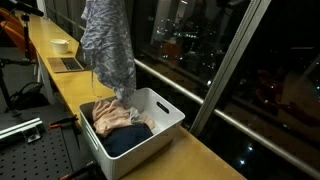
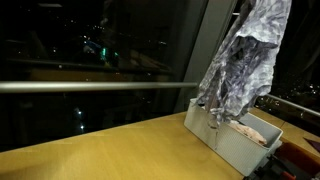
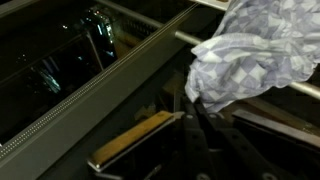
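Observation:
A grey-and-white patterned cloth (image 1: 108, 40) hangs from above the frame, and its lower end reaches into a white plastic bin (image 1: 168, 107) on the wooden counter. The bin holds a beige garment (image 1: 113, 115) and a dark blue one (image 1: 130, 142). The cloth (image 2: 245, 50) and the bin (image 2: 232, 148) show in both exterior views. The gripper itself is out of frame in both exterior views. In the wrist view the gripper (image 3: 200, 106) has its dark fingers pressed together on the cloth (image 3: 262, 48), which bunches out past the fingertips.
A long wooden counter (image 1: 195, 150) runs along a dark window with a metal rail (image 2: 100, 86). An open laptop (image 1: 68, 64) and a white bowl (image 1: 61, 45) sit further down the counter. A metal breadboard (image 1: 30, 150) lies beside the bin.

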`<state>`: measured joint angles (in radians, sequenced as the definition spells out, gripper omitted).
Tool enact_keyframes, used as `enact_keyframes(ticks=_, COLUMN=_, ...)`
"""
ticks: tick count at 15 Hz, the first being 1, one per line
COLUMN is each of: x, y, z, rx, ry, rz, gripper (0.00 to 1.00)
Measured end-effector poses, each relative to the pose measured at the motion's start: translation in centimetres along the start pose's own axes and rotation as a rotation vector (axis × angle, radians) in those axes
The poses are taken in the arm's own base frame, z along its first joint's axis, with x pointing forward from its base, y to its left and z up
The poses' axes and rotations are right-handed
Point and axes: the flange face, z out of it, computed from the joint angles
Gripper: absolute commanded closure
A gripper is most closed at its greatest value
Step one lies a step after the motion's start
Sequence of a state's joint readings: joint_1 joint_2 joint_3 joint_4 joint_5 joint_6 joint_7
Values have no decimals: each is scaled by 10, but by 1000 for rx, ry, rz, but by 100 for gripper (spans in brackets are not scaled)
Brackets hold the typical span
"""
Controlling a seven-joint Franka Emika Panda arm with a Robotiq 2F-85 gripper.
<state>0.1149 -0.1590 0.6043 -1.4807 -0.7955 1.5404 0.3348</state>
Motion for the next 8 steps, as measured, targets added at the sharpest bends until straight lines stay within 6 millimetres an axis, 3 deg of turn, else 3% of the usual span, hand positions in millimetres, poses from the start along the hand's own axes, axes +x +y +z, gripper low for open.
enact_keyframes(ticks=8, x=58, y=-70, z=-16, rx=-15, ry=16, rz=-150, gripper=99)
